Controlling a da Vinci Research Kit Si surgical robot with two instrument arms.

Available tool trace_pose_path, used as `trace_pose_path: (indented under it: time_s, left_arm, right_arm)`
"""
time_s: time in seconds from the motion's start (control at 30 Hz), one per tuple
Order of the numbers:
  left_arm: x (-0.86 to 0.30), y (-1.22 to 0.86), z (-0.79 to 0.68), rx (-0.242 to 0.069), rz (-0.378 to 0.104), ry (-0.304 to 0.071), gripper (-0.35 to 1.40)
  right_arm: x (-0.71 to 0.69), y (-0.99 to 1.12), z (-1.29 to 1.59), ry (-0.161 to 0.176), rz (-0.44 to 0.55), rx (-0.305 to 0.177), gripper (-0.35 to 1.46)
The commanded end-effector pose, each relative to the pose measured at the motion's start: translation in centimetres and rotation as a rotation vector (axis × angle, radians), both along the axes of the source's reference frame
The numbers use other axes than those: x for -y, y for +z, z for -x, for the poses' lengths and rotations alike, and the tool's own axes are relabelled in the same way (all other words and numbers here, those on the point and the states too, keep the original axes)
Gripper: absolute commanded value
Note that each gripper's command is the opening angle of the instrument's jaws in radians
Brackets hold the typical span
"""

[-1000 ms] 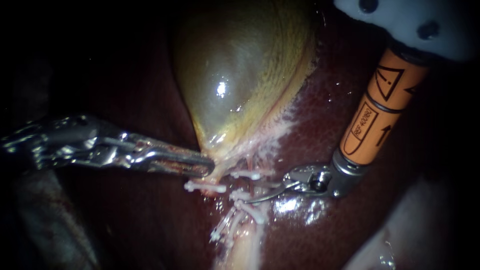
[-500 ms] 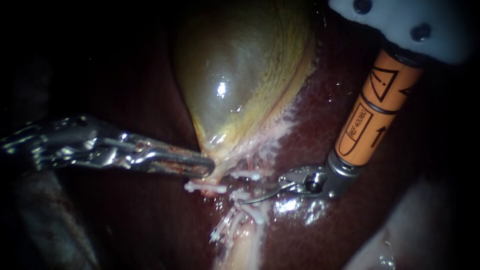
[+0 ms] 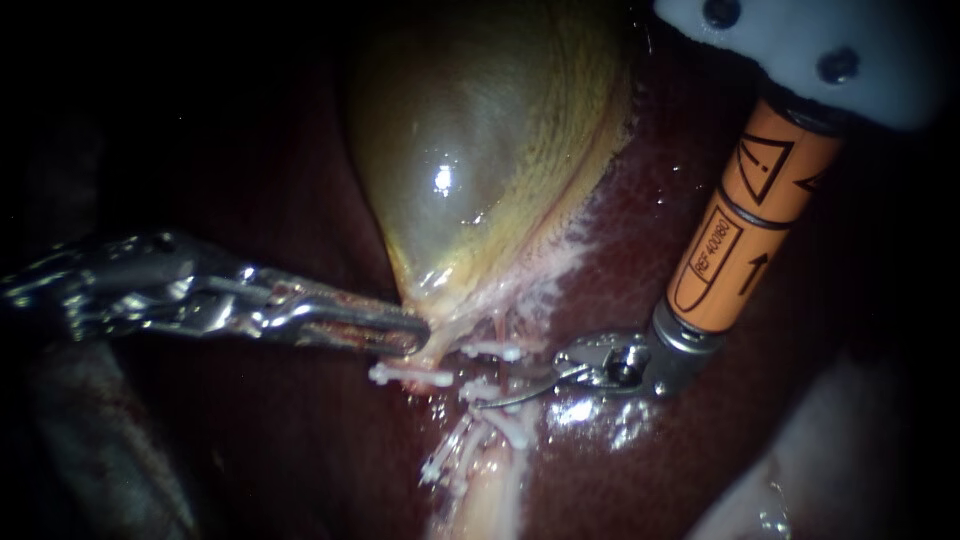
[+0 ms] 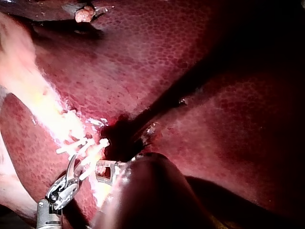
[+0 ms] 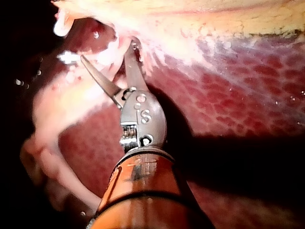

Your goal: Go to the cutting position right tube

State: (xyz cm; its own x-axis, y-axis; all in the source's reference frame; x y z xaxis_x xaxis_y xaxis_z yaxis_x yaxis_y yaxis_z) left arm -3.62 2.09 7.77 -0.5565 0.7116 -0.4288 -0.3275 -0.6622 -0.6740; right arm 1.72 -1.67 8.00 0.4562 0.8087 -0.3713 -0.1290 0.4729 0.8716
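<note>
The yellow-green gallbladder (image 3: 480,170) lies on the dark red liver (image 3: 640,230). My left instrument (image 3: 405,335) comes in from the left, jaws shut on the gallbladder's narrow lower end. Below that, pale tubes carry several white clips (image 3: 410,375). My right instrument (image 3: 497,388), with an orange shaft and two thin blades, reaches in from the upper right. Its blades stand open around the right tube (image 3: 500,368), between an upper clip (image 3: 492,350) and a lower clip (image 3: 480,390). In the right wrist view a pale strand (image 5: 112,64) lies between the open blades of my right instrument (image 5: 107,52).
A white housing (image 3: 800,50) sits above the orange shaft at the upper right. Wet liver surface (image 4: 200,71) surrounds the clipped stalk (image 4: 76,145). Beside the stalk in the left wrist view are my right instrument (image 4: 74,164) and my left instrument (image 4: 106,168).
My right instrument has slid slightly left, its open blades reaching further across the right tube between the clips. The left instrument and gallbladder have stayed put.
</note>
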Motion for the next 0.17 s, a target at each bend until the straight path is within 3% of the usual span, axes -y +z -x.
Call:
trace_pose_path:
  time_s: [0.03,0.17]
  left_arm:
    - [0.00,0.00,0.00,0.000,0.000,0.000,-0.35]
    - [0.00,0.00,0.00,0.000,0.000,0.000,-0.35]
  right_arm:
    - [0.00,0.00,0.00,0.000,0.000,0.000,1.11]
    - [0.00,0.00,0.00,0.000,0.000,-0.001,1.11]
